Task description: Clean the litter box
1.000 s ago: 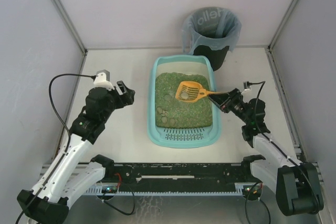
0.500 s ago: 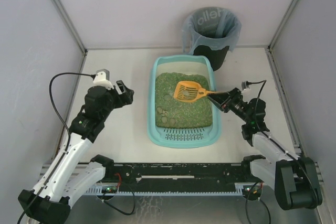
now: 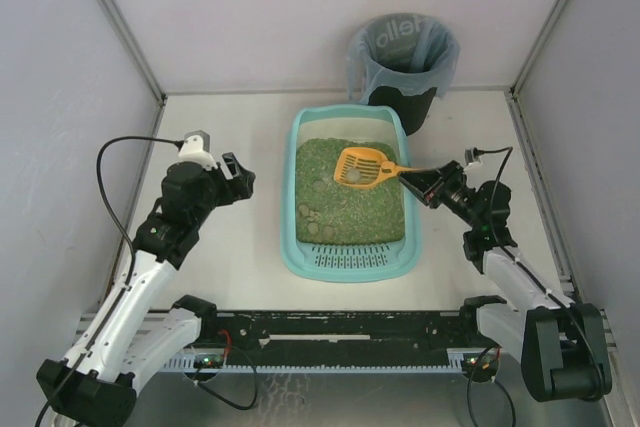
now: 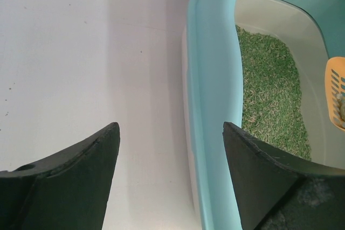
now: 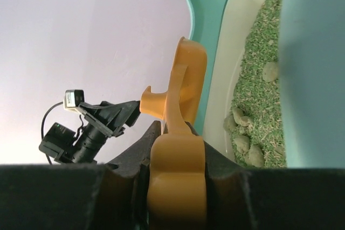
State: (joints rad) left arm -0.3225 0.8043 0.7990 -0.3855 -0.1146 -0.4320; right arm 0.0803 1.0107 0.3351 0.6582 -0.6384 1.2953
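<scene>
Pale grey walls (image 3: 300, 7) enclose white tabletop (image 3: 230, 137); lighting seemingly even, diffuse.

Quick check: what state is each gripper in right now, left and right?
Left gripper: open, holding nothing, beside the litter box.
Right gripper: shut on the handle of the orange scoop.

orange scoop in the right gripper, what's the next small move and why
Probably swing the scoop toward the bin: the right gripper holds it by the handle over the litter box, with what looks like a grey clump on it.
</scene>
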